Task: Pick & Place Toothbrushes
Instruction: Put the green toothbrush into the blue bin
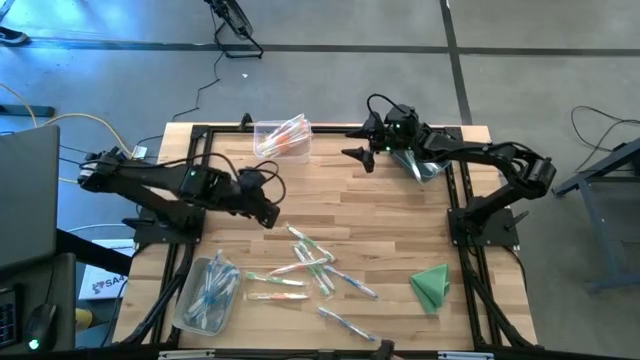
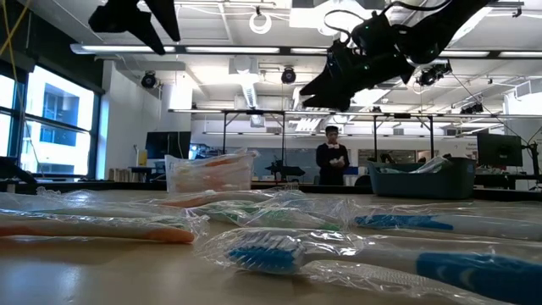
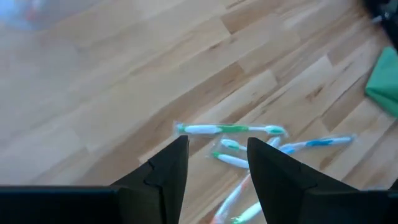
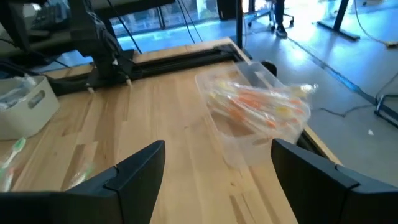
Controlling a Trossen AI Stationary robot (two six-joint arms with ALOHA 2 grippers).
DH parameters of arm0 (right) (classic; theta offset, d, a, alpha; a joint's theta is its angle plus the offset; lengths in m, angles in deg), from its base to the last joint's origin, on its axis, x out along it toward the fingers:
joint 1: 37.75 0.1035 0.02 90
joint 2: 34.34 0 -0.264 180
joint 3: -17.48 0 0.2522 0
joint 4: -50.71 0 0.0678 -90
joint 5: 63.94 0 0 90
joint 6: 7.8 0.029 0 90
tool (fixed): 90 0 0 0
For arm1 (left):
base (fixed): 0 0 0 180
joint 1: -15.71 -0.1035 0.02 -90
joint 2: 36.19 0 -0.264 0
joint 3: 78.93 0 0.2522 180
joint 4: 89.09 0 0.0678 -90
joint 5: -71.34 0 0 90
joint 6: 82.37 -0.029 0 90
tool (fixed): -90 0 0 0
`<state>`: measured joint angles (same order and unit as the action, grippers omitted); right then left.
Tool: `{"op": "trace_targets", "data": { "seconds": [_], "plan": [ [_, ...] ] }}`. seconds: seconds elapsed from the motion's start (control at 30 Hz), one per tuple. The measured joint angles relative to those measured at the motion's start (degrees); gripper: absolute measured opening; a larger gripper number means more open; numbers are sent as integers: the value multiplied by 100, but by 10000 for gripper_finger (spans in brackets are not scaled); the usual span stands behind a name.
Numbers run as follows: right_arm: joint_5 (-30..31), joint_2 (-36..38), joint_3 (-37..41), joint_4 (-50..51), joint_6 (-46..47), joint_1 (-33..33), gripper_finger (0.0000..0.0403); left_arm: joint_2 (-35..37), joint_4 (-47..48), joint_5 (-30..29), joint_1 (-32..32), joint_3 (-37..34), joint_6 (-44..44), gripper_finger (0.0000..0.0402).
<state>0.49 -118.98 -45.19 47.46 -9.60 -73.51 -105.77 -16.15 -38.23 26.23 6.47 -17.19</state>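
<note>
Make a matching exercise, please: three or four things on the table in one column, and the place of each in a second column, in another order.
Things:
1. green cloth
2. bin of orange toothbrushes
3. bin of blue toothbrushes
4. left gripper

Places, high view:
A. far edge, middle
B. near left corner
C. near right part
D. above bare wood, left of centre

Pairs: 1-C, 2-A, 3-B, 4-D

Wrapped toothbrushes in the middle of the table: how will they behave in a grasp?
The toothbrushes look thin and light, probably easy to lift. Their clear crinkly wrappers may slip in a pinch. Lying flat and overlapping, one could drag its neighbours.
</note>
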Motion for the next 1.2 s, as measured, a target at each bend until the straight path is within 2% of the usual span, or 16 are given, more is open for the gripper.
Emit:
{"op": "trace_targets", "data": {
  "seconds": [0.13, 0.43, 0.63, 0.87, 1.2],
  "plan": [
    [-4, 0, 0, 230, 1, -39, 285, -116, -112, 0, -139, 0, -749, 161],
    [-1, 466, 0, 1095, 9, -36, 285, -848, -600, -2, -615, -5, -3157, 161],
    [156, 861, 0, 1766, -120, -38, 285, -1440, -670, 503, -1018, -7, -4673, 161],
    [205, 1117, 0, 2411, -149, -36, 285, -2115, -847, 585, -1293, -2, -5698, 161],
    [357, 1121, 0, 3038, -298, -25, 285, -2849, -1140, 605, -1151, -2, -6690, 161]
  ]
}}
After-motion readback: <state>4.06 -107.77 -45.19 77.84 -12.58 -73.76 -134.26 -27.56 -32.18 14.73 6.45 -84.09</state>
